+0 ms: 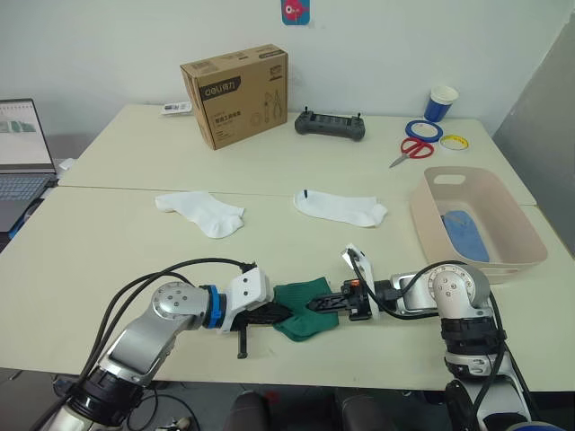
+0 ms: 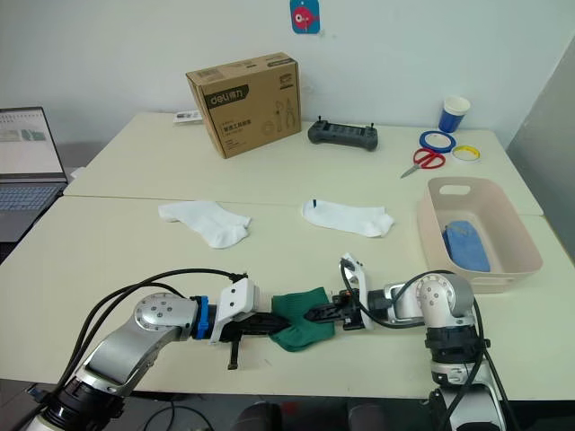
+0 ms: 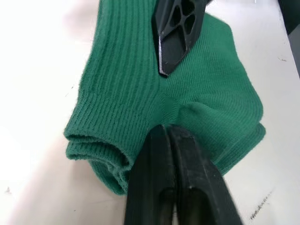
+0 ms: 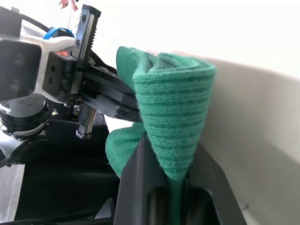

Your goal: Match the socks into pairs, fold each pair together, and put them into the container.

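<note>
Your left gripper (image 1: 272, 313) and right gripper (image 1: 322, 303) both have jaws clamped on the green socks (image 1: 301, 311) (near table (image 1: 108, 251) edge).

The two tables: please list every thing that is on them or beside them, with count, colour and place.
Green socks: a folded bundle, dark green, near table edge, pinched between both hands.
White socks: two, white, mid table, one to the left, one to the right.
Blue socks: light blue, count unclear, inside the container.
Container: one, pale pink, right side.
Cardboard box: one, brown, far table.
Controller: one, black, far table.
Scissors: one, red handles, far right.
Tape rolls: two, blue and yellow, beside the scissors.
Paper cup: one, blue, far right.
Laptop: one, open, far left.
Left hand: shut on the green socks.
Right hand: shut on the green socks.
</note>
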Controlling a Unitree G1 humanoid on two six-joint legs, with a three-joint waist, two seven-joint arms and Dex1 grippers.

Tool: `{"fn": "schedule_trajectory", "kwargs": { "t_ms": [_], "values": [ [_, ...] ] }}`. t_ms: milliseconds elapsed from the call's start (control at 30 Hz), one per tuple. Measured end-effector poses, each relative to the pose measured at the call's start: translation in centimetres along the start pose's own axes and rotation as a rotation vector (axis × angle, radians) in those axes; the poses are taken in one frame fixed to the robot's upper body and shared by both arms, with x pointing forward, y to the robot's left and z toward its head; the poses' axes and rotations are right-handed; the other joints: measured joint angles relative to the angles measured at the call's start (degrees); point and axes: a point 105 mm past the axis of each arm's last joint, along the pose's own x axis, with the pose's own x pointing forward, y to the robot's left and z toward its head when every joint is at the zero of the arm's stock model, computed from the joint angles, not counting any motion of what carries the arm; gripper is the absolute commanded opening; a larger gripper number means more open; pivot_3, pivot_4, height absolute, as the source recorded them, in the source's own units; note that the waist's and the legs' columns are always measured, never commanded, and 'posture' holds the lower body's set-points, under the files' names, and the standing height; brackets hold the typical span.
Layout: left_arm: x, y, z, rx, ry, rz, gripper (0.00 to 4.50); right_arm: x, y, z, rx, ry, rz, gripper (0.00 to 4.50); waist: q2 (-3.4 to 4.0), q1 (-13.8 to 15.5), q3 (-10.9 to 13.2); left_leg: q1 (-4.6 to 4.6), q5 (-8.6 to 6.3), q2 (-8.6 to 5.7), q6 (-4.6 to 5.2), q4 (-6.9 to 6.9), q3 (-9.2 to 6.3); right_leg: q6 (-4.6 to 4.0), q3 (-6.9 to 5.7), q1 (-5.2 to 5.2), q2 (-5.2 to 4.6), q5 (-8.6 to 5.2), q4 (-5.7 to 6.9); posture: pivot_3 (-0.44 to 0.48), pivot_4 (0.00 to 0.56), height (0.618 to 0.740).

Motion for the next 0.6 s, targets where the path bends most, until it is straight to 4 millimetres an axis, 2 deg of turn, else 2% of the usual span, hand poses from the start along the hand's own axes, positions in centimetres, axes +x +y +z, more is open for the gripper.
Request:
{"fn": "schedule_trajectory", "kwargs": {
  "t_ms": [167, 300, 400, 467, 600],
  "values": [
    [-3.4, 0.8, 2.5, -0.047, -0.062, 0.043, 2.36, -1.8, 0.1, 0.7, -0.046, -0.069, -0.023, 0.00, 0.00, 0.01, 0.00, -0.80, 0.01, -0.01, 0.00, 0.04, -0.01, 0.06, -0.01, -0.76, 0.00, 0.04, 0.05, 0.000, 0.150, 0.740],
    [-5.4, 0.8, 4.8, -0.064, -0.119, 0.058, 3.65, -3.7, 0.7, 2.0, -0.126, -0.155, -0.050, 0.00, 0.00, 0.13, 0.00, -0.90, 0.00, -0.01, 0.00, 0.02, -0.04, 0.06, -0.07, -0.83, -0.01, 0.04, 0.00, 0.000, 0.150, 0.740],
    [-6.0, 1.4, 8.1, -0.042, -0.204, 0.066, 4.49, -5.4, 1.5, 3.2, -0.224, -0.221, -0.084, 0.00, 0.00, 0.46, 0.02, -0.94, 0.01, -0.02, 0.00, 0.05, -0.12, 0.07, -0.19, -0.83, -0.01, 0.04, 0.01, 0.000, 0.150, 0.740],
    [-6.0, 2.1, 11.2, 0.007, -0.286, 0.075, 4.49, -6.9, 2.1, 4.2, -0.308, -0.262, -0.128, 0.00, 0.00, 0.83, 0.02, -0.94, 0.01, -0.07, -0.01, 0.10, -0.12, 0.11, -0.20, -0.79, -0.03, 0.06, 0.01, 0.000, 0.150, 0.740],
    [-5.3, 3.0, 15.4, 0.074, -0.407, 0.087, 4.49, -10.8, 4.0, 7.7, -0.422, -0.411, -0.180, 0.00, 0.02, 0.77, 0.05, -0.93, 0.02, -0.12, -0.02, 0.21, -0.02, 0.28, -0.03, -0.76, -0.04, 0.18, -0.01, 0.000, 0.150, 0.740]
  ]
}}
